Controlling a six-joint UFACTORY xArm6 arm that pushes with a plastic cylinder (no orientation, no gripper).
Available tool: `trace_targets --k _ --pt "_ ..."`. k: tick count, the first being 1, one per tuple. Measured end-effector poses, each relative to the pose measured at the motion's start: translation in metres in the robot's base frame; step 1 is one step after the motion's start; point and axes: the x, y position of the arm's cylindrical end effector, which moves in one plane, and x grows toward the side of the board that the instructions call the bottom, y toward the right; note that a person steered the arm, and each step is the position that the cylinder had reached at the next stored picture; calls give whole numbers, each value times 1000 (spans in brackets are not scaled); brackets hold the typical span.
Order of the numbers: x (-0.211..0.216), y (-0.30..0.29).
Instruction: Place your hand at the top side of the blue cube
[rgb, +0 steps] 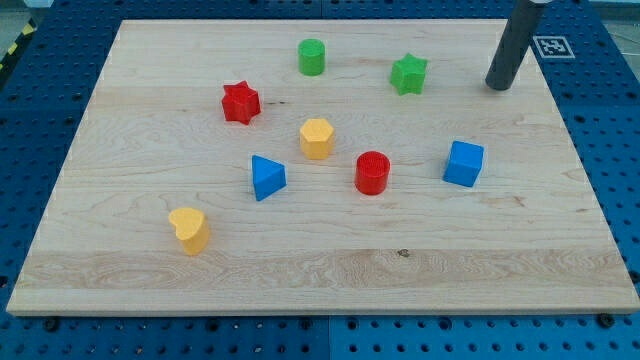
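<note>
The blue cube (463, 163) sits on the wooden board (540, 250) toward the view's right, a little below the board's middle height, standing free with nothing touching it. The tip (497, 86) of the dark rod rests on the board up and slightly to the right of the cube, near the board's top right corner, well apart from the cube. The rod rises from there toward the view's top edge, leaning a little to the right. The arm carries no jaws; it ends only in this rod, so there is nothing to open or close.

Nearest the cube on its left is the red cylinder (372, 172), at about the same height in the view. Further left and slightly higher stands the yellow block (316, 138), with a faceted, roughly hexagonal top. Below and left of that lies the blue triangle (267, 177).

Up the board, the green star (408, 74) lies to the left of the tip, near it but not touching. The green cylinder (312, 57) stands further left, close to the top edge. The red star (240, 102) is left of centre in the upper half.

A yellow heart (188, 229) sits alone in the lower left part of the board.
</note>
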Motion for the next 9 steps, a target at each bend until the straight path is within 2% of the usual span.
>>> trace_targets --k 5,9 --pt "13 -11" --pt "13 -46"
